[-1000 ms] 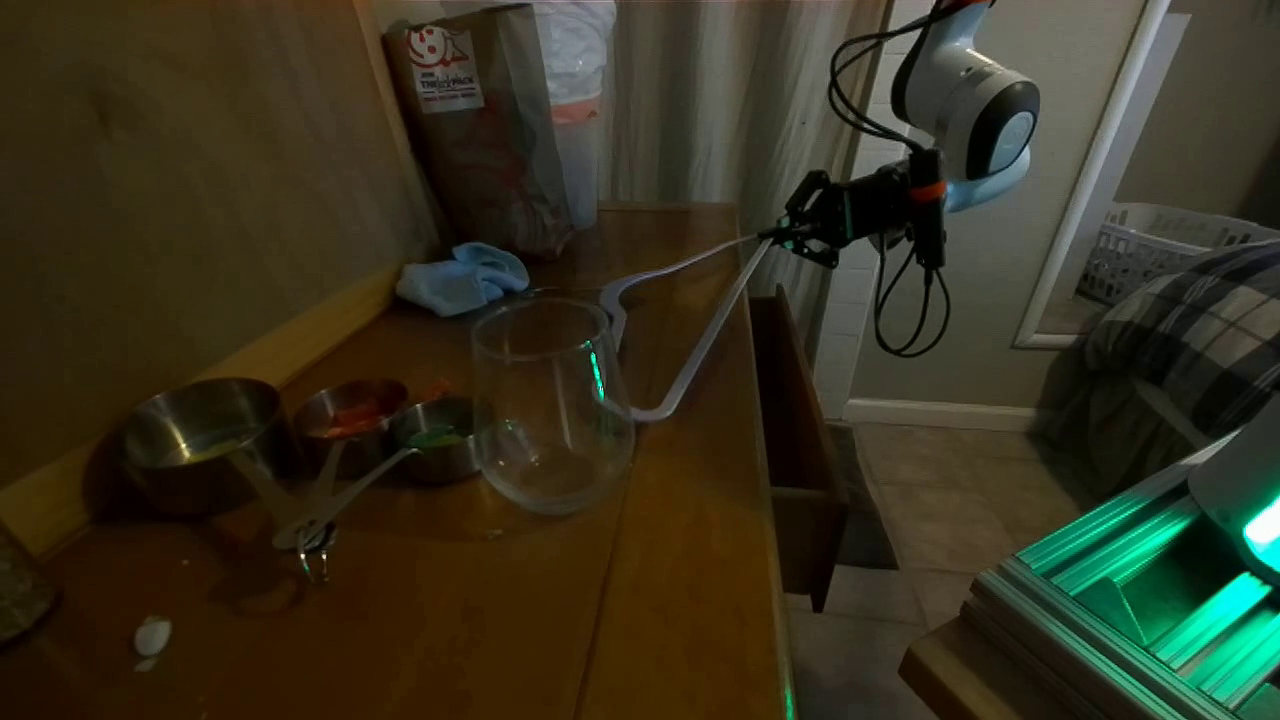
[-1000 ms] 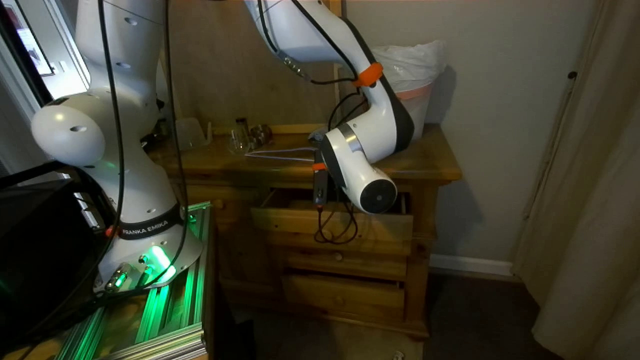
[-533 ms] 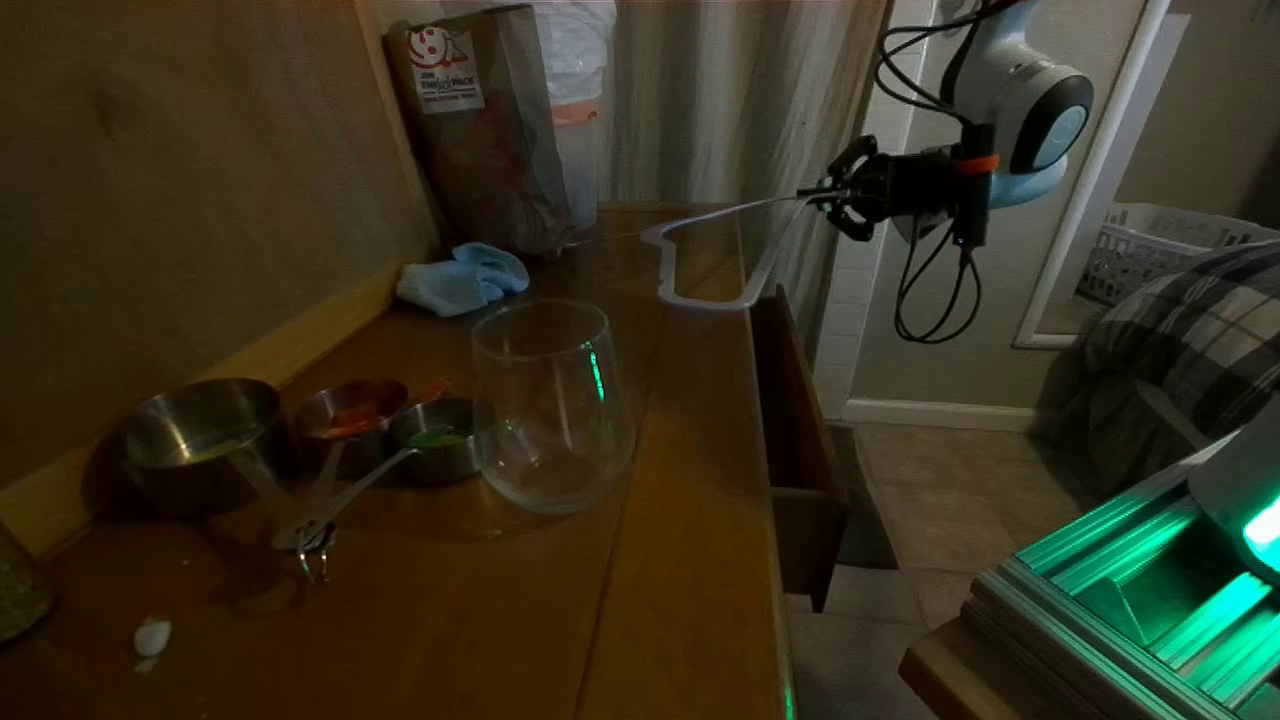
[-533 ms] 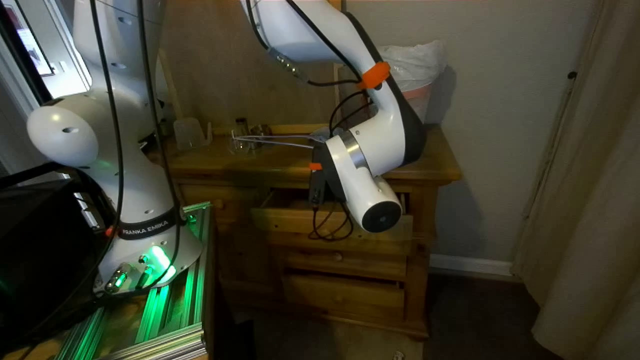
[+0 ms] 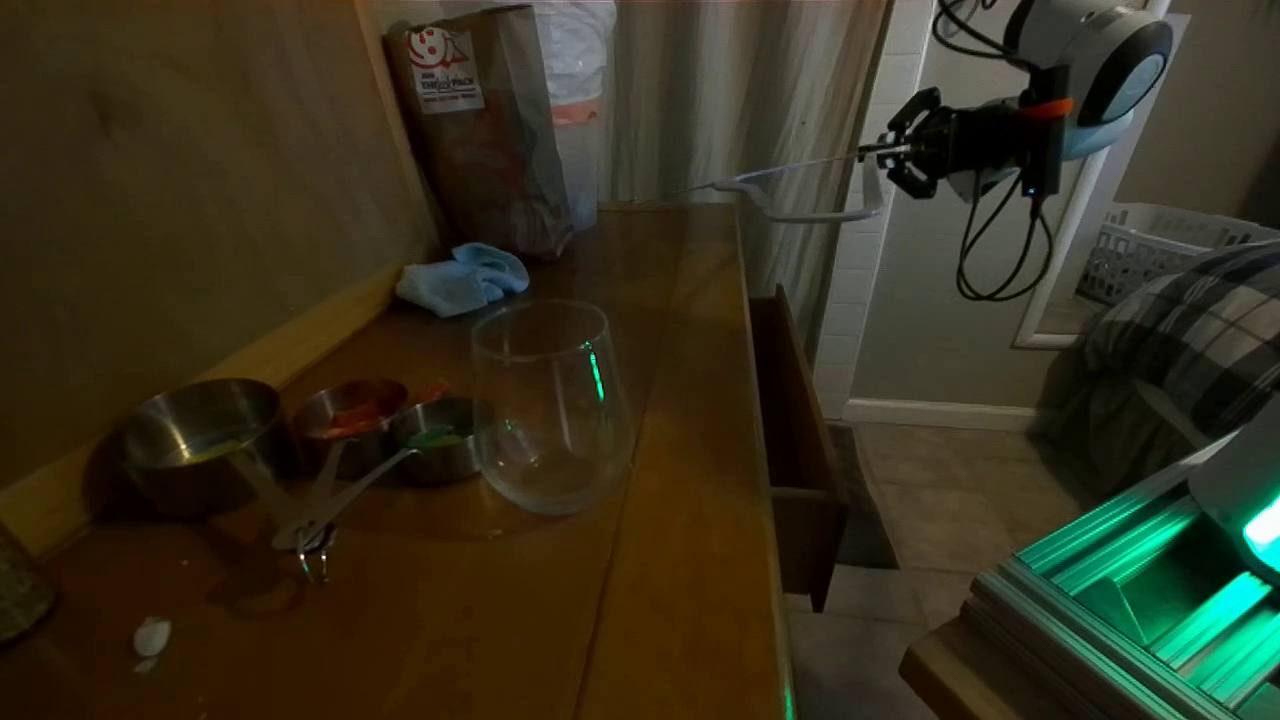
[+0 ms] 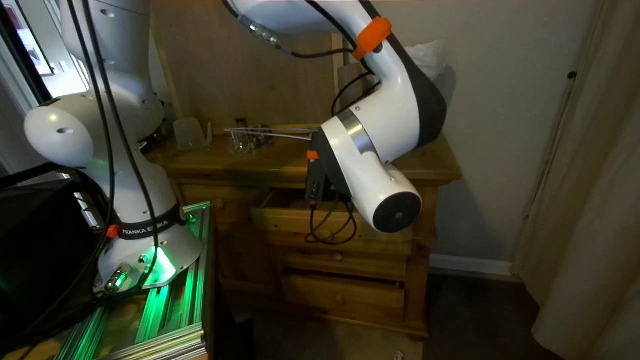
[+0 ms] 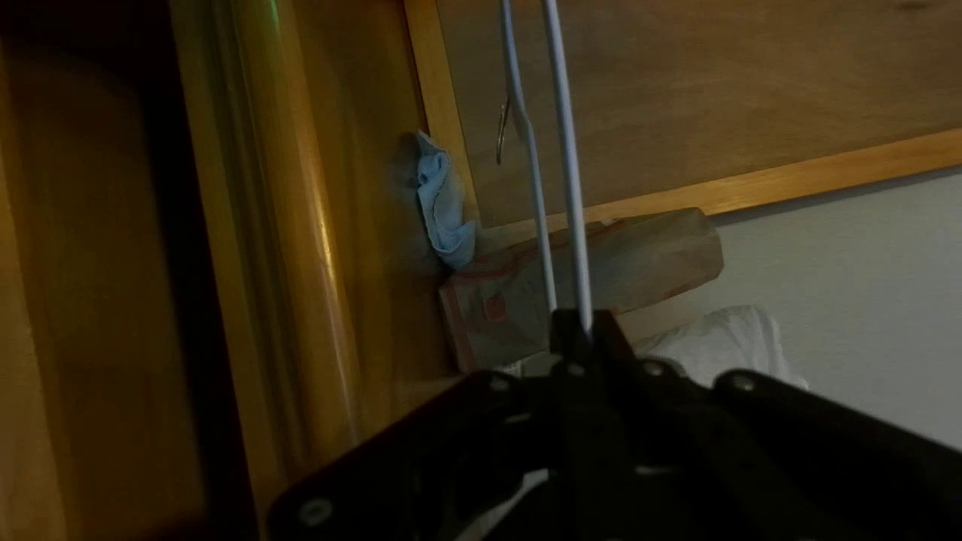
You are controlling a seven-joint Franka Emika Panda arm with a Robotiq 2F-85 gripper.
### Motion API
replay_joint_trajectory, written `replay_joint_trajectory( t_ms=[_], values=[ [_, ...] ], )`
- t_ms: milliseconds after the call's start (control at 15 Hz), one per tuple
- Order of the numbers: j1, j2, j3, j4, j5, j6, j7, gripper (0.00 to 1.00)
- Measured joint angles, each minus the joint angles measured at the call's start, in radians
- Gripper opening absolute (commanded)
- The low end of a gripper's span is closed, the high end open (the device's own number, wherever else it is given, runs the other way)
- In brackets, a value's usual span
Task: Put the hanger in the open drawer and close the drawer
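Observation:
My gripper (image 5: 868,153) is shut on the pale hanger (image 5: 812,217). It holds the hanger in the air at the front edge of the dresser top. In the wrist view the black fingertips (image 7: 582,330) pinch the hanger near one end, and its two thin bars (image 7: 569,150) stretch away with a small metal hook showing. The hanger (image 6: 272,134) also shows in an exterior view, where the arm hides the fingers. The brown drawer (image 5: 808,525) stands pulled open below the gripper. Its front (image 6: 280,220) shows in an exterior view, and its inside (image 7: 98,300) lies at left in the wrist view.
On the dresser top (image 5: 690,560) stand a clear glass bowl (image 5: 555,420), metal measuring cups (image 5: 205,450) and a blue cloth (image 5: 465,280). A paper bag (image 5: 490,150) stands at the far end. A lower drawer (image 6: 345,295) is slightly open.
The gripper has risen and moved off the dresser top towards the robot side, carrying the hanger up with it. The hanger has turned to look flatter. The drawer has not moved.

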Motion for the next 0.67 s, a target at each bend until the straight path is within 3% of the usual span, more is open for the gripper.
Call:
replay_joint_trajectory(
  t_ms=[333,667],
  values=[
    [-0.031,-0.116,-0.069,0.002,-0.101,0.016,0.117,0.01],
    [-0.050,-0.181,-0.092,0.002,-0.167,0.122,0.201,0.01]
  ],
)
